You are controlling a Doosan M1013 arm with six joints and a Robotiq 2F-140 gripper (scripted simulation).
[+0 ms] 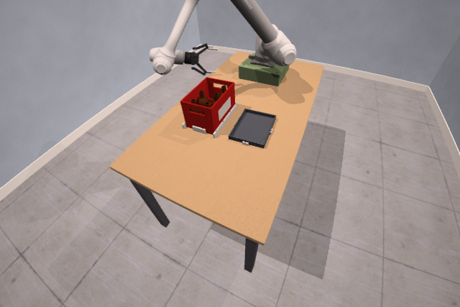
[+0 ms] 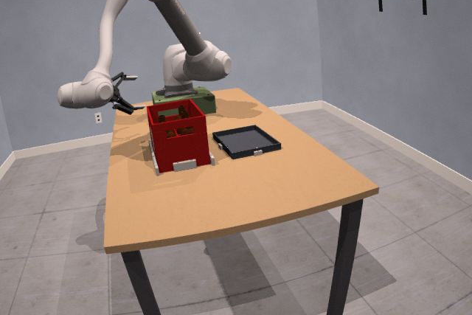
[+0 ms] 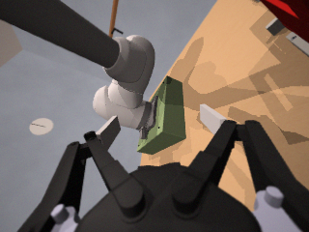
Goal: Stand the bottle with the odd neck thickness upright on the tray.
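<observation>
Crate (image 1: 199,119) (image 2: 182,151) (image 3: 295,18) red, btls (image 1: 201,98) (image 2: 184,114) brn; tray (image 1: 249,143) (image 2: 252,153) blk, rect., w/ low rim.

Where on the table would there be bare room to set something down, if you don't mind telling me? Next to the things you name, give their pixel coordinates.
The near end, in front of the crate (image 1: 198,119) (image 2: 183,151) and tray (image 1: 264,144) (image 2: 276,147), looks bare; the gap between those two is tight.

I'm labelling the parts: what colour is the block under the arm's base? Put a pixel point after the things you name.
Green (image 1: 257,75) (image 2: 207,105) (image 3: 175,118), showing best in the top view.
</observation>
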